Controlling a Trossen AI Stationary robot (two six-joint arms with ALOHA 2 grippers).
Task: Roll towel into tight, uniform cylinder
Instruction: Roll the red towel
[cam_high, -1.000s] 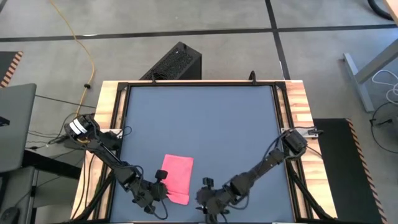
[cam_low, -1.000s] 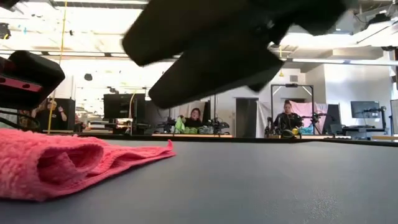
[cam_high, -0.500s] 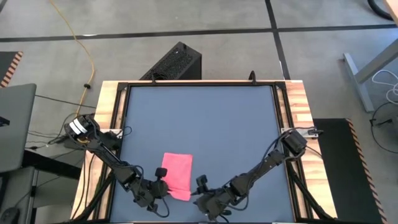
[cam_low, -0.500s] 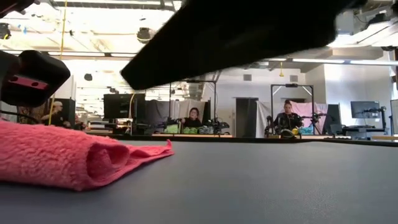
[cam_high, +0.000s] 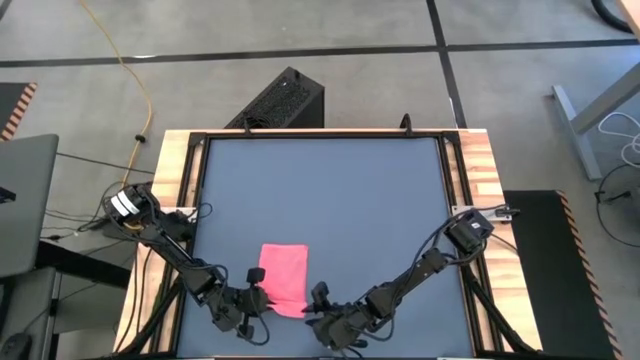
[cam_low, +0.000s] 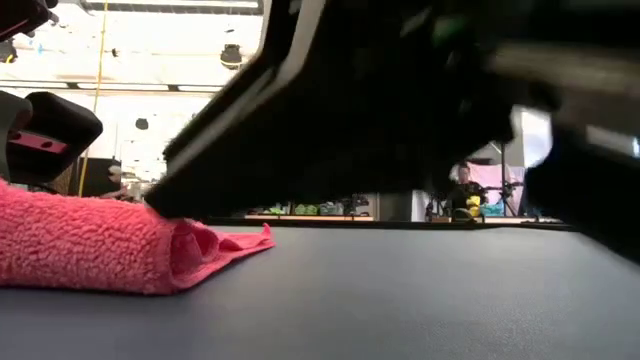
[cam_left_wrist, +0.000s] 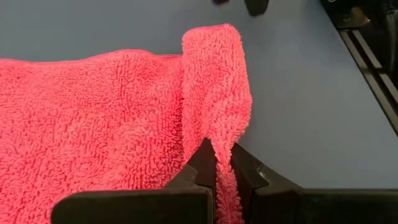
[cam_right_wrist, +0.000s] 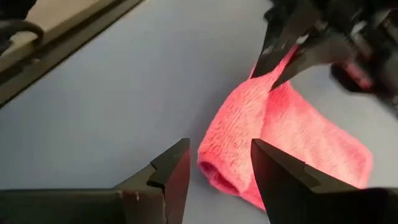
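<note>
The towel (cam_high: 283, 279) lies on the dark grey surface (cam_high: 330, 200) close to its near edge, somewhat toward the left side, with its near end rolled over into a short, thick fold while the rest lies flat and reaches toward the far edge. From table height the rolled part (cam_low: 120, 245) shows as a fat pink bundle with a flat flap running out past it along the surface. The left gripper (cam_left_wrist: 222, 163) is low at the near left end of the roll, its fingers (cam_left_wrist: 202, 165) pinched together on a thin ridge of the towel cloth, so it grips the towel's edge. The right gripper (cam_right_wrist: 219, 163) hovers just beside the opposite end of the roll, at the towel's near right corner, with its jaws standing apart and nothing between them; the open end of the roll (cam_right_wrist: 221, 168) faces it, and it is not touching the cloth. In the room beyond the surface a person (cam_low: 463, 190) sits at a far bench.
</note>
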